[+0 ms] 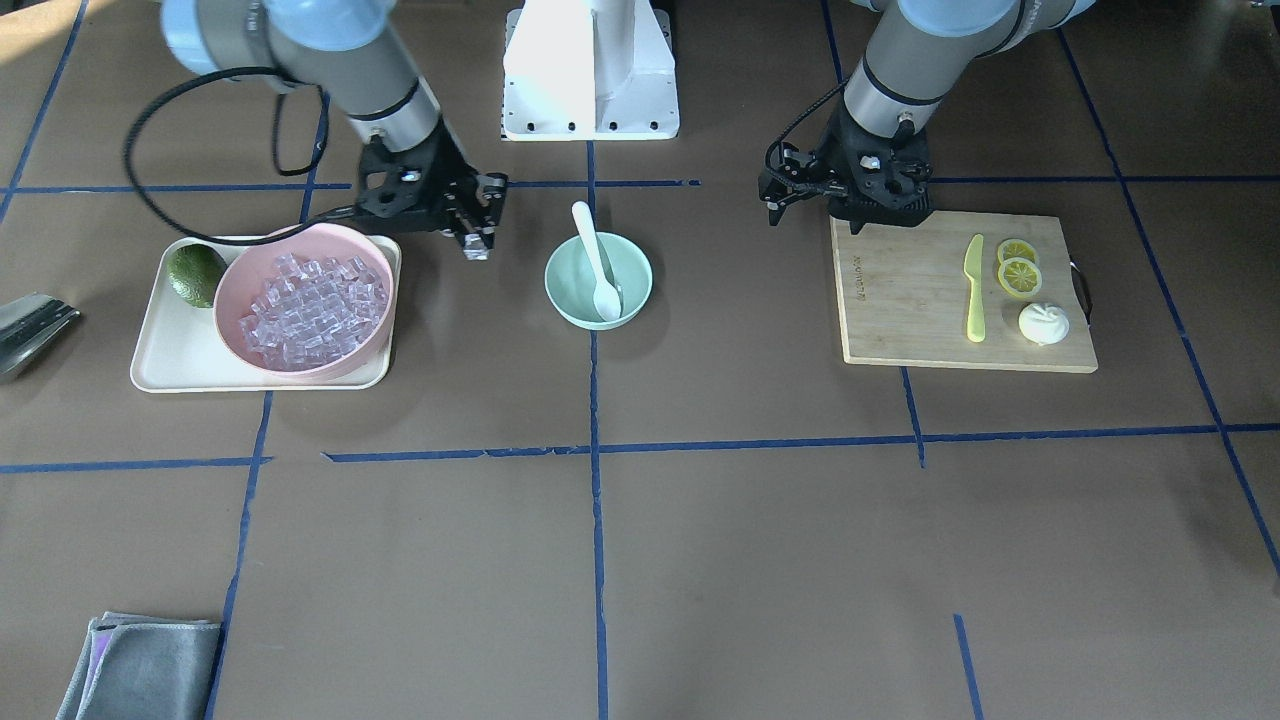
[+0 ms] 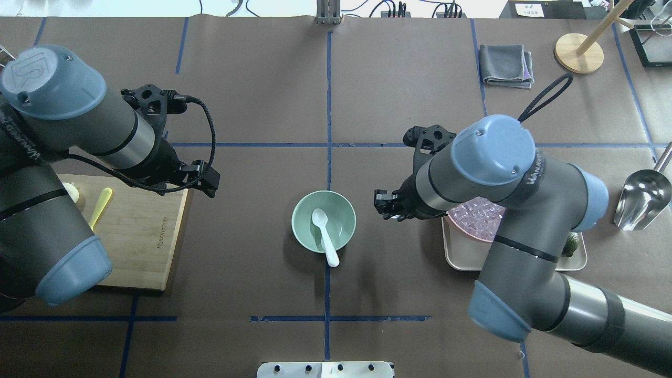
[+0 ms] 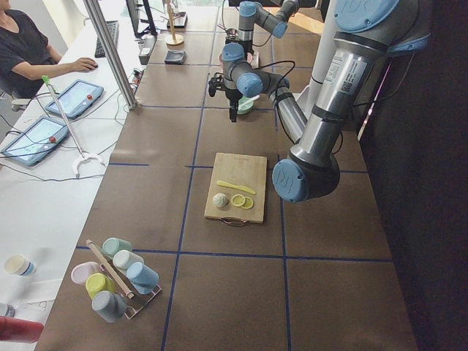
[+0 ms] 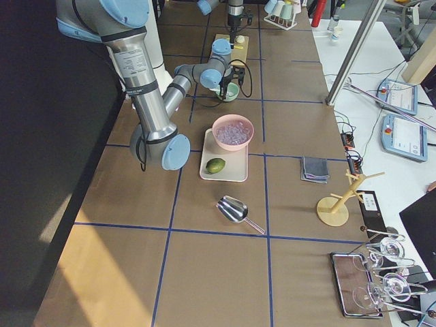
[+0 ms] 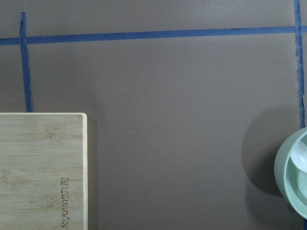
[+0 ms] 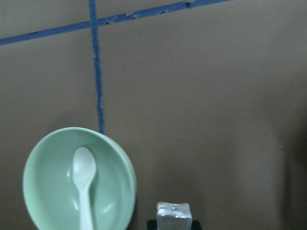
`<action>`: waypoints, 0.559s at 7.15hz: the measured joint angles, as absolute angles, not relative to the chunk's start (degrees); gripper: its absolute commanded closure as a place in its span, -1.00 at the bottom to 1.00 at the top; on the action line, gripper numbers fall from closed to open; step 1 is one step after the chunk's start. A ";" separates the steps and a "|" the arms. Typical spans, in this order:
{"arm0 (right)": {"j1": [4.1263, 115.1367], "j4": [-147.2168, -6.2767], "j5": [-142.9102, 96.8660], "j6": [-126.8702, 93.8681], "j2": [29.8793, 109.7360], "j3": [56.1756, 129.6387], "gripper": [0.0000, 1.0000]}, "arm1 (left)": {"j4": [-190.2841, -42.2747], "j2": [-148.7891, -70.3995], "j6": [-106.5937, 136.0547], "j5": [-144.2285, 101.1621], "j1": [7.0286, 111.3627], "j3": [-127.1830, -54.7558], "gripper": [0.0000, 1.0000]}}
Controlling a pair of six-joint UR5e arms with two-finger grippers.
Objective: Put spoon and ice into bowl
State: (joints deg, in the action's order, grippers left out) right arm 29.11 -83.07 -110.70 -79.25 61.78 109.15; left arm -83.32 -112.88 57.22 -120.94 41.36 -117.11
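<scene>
The white spoon [image 1: 597, 255] lies in the mint-green bowl [image 1: 560, 290] at the table's middle, scoop down inside, handle over the rim toward the robot. Both show in the right wrist view, spoon [image 6: 84, 172] and bowl [image 6: 48, 191]. My right gripper [image 1: 476, 245] is shut on one clear ice cube [image 6: 174, 216], held above the table between the bowl and the pink bowl of ice [image 1: 310, 305]. My left gripper [image 1: 785, 195] is open and empty by the cutting board's corner, well away from the bowl.
The pink bowl [image 1: 232, 300] stands on a cream tray [image 1: 170, 350] with a green avocado [image 1: 196, 274]. A wooden cutting board [image 1: 900, 300] holds a yellow-green knife [image 1: 975, 290], lemon slices [image 1: 1018, 270] and a white lump [image 1: 1043, 323]. A metal scoop [image 2: 643, 197] and a grey cloth [image 1: 140, 665] lie farther off.
</scene>
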 measured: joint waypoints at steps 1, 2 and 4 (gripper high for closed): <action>27.24 -82.93 -108.83 -82.09 57.43 105.12 1.00 | -83.32 -112.64 57.22 -120.94 41.39 -117.18 -1.00; 26.06 -81.79 -106.97 -83.50 54.48 101.31 0.99 | -83.32 -112.44 57.22 -120.94 41.38 -117.21 -1.00; 24.78 -75.81 -104.56 -86.21 51.86 94.85 0.93 | -83.32 -112.35 57.22 -120.99 41.32 -117.24 -1.00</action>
